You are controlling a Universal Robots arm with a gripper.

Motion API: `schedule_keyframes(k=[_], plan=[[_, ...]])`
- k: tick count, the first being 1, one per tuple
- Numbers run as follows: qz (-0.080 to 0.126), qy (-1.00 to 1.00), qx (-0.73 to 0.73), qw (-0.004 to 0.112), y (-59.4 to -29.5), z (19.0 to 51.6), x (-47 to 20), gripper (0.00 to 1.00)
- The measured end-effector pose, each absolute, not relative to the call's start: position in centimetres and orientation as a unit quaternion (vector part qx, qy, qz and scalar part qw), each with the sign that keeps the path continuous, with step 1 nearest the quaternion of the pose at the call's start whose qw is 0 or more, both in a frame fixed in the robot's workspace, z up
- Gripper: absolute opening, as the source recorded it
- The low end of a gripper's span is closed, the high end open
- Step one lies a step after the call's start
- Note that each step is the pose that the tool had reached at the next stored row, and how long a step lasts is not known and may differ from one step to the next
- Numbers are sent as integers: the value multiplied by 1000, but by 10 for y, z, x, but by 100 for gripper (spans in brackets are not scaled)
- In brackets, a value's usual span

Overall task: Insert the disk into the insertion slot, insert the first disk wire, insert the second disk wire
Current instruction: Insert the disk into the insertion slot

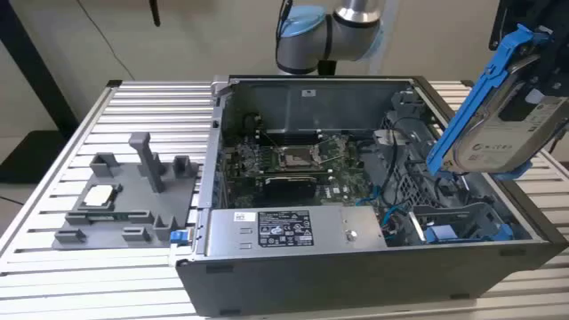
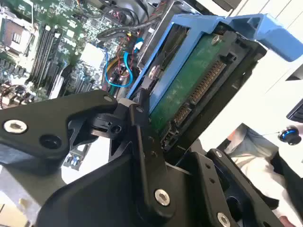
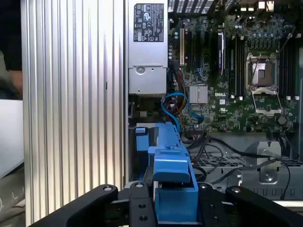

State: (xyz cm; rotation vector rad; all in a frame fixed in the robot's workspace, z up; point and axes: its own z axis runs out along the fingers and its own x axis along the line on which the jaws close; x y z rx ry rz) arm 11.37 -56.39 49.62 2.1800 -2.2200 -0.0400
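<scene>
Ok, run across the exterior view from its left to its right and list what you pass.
Grey plastic fixture on the slatted table → silver box with the black-and-white label → blue cables inside the case → the disk, held up tilted in its blue carrier.

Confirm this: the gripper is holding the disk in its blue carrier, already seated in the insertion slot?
Not seated. The gripper holds the disk in its blue carrier, tilted, up above the computer case and clear of the insertion slot. The exterior view shows it.
</scene>
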Motion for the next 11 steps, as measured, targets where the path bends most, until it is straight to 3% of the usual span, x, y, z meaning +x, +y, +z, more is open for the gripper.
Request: schedule_keyframes(k=[11], plan=[[-13, -713, 701, 15, -564, 496, 114, 33]])
